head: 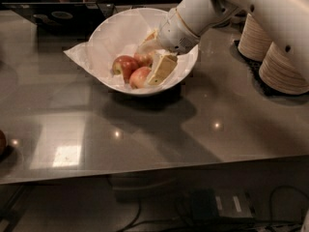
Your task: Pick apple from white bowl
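The white bowl, lined with crumpled white paper, stands on the grey table and holds three apples. My gripper reaches down into it from the right and is open. Its near cream finger and far finger stand on either side of the light pinkish-red apple, which is partly hidden. A darker red apple lies to its left. Another red apple lies in front, against the near finger.
Stacks of beige disposable bowls stand at the right, close to my arm. A dark tray or laptop lies behind the bowl at the left. A dark round object sits at the left edge.
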